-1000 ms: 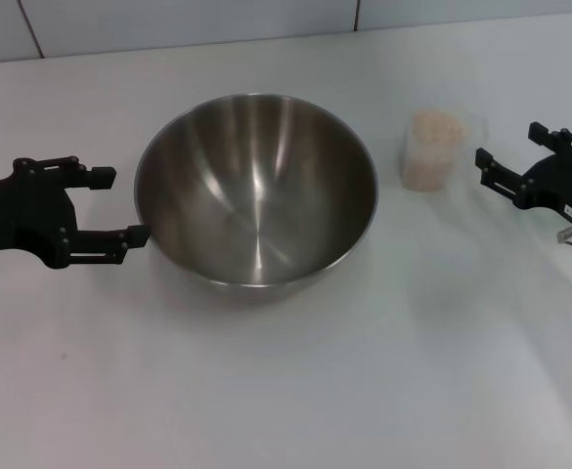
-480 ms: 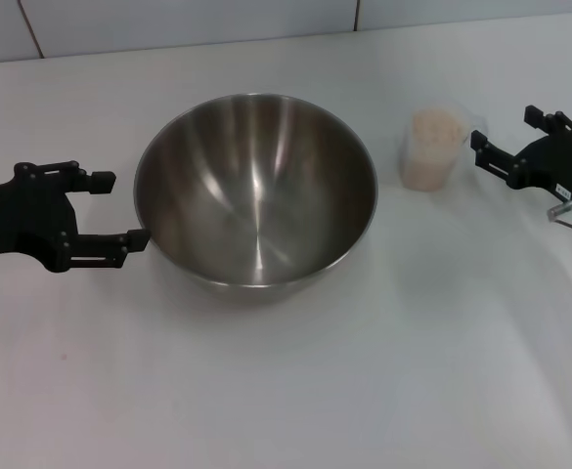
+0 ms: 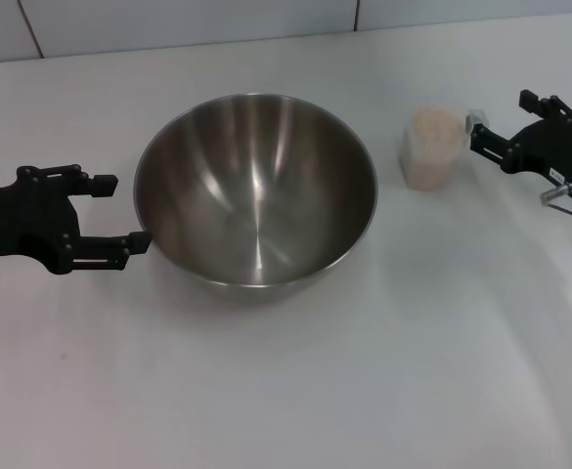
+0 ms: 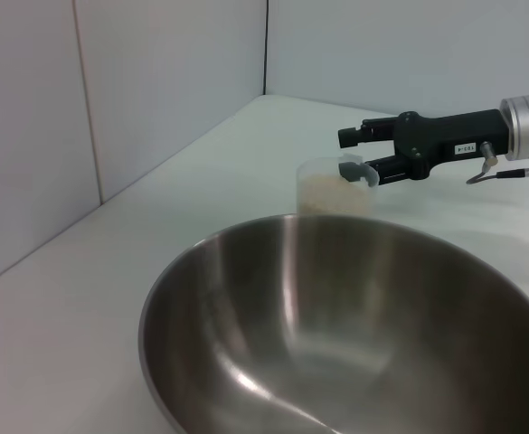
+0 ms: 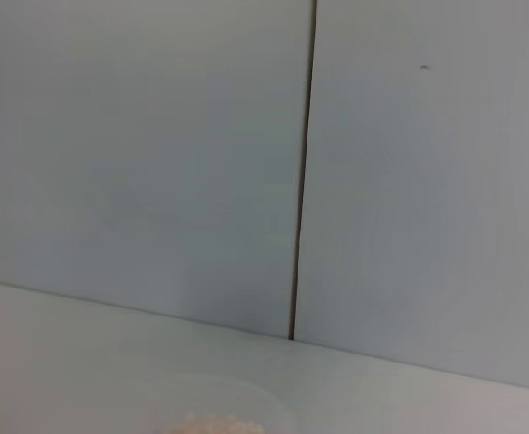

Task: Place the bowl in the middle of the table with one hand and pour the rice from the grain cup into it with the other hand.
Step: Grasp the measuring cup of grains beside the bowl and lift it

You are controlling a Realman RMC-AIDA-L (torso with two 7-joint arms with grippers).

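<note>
The steel bowl [image 3: 256, 191] stands upright near the middle of the white table [image 3: 364, 371]. It fills the lower part of the left wrist view [image 4: 354, 325]. My left gripper [image 3: 121, 210] is open just left of the bowl's rim, with one fingertip [image 3: 137, 236] at the bowl's outer wall. The clear grain cup [image 3: 432, 147] holds rice [image 3: 434, 125] and stands right of the bowl. My right gripper [image 3: 501, 119] is open just right of the cup, its nearer fingertip almost at the cup's wall. The left wrist view shows that gripper [image 4: 350, 154] next to the cup [image 4: 335, 188]. The right wrist view shows only the cup's rim [image 5: 219, 402].
A pale tiled wall [image 3: 168, 20] with dark seams runs along the table's far edge. The white tabletop stretches in front of the bowl.
My right gripper has moved toward the cup and slightly farther back on the table. The left gripper, the bowl and the cup have stayed where they were.
</note>
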